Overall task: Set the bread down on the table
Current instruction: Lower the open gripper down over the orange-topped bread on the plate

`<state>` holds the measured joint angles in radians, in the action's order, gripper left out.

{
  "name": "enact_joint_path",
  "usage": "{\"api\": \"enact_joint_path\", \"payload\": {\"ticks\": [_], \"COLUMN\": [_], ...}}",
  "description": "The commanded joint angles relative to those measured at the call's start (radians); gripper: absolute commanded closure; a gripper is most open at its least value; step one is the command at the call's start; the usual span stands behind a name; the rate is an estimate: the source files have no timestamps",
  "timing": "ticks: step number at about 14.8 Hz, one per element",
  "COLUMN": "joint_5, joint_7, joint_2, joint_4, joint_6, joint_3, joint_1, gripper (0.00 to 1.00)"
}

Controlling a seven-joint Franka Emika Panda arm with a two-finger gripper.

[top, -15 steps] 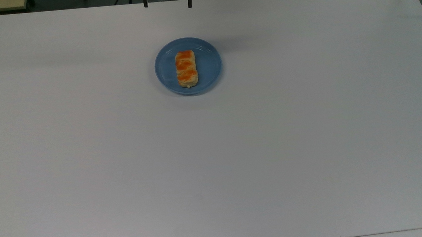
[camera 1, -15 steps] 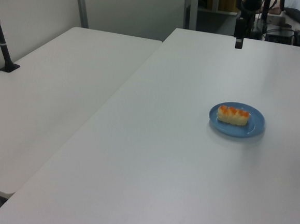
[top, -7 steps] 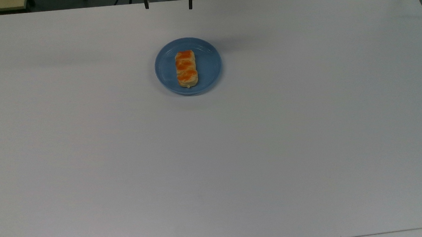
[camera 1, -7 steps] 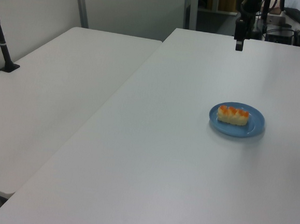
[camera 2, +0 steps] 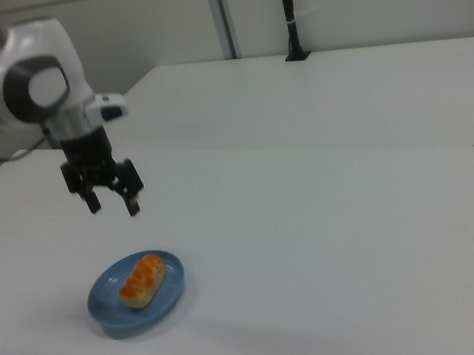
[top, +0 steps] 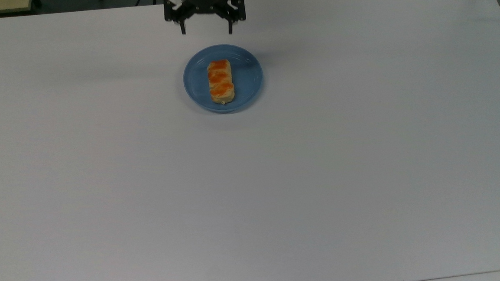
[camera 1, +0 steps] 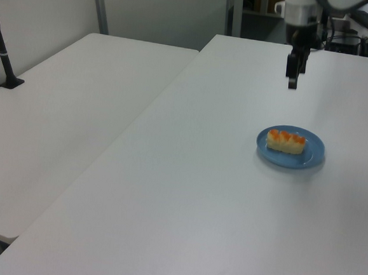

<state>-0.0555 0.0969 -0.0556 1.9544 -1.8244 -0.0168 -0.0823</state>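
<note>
Bread (top: 221, 82): oblong tan bun, orange-glazed top, flat on blue plate; white table (top: 279, 191).

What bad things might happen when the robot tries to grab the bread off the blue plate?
1. The open end effector hangs above the table, short of the bread; coming down off-center, a finger might hit the blue plate rim.
2. The bread looks soft, so a hard squeeze may squash it.
3. The plate sits loose and may slide or lift.

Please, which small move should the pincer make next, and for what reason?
Probably move over the bread and come down around it. The pincer is open and hangs in the air, apart from the blue plate, while the bread lies on that plate, not on the table.
</note>
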Motion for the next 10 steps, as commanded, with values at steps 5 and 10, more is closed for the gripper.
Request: {"api": "enact_joint_path", "payload": {"ticks": [5, 10], "joint_5": [0.006, -0.017], "joint_7": [-0.022, -0.020], "joint_2": [0.120, 0.177], "joint_4": [0.221, 0.222], "joint_6": [-0.323, -0.371], "joint_3": [0.003, 0.003], "joint_1": [-0.002, -0.004], "gripper": [0.00, 0.09]}}
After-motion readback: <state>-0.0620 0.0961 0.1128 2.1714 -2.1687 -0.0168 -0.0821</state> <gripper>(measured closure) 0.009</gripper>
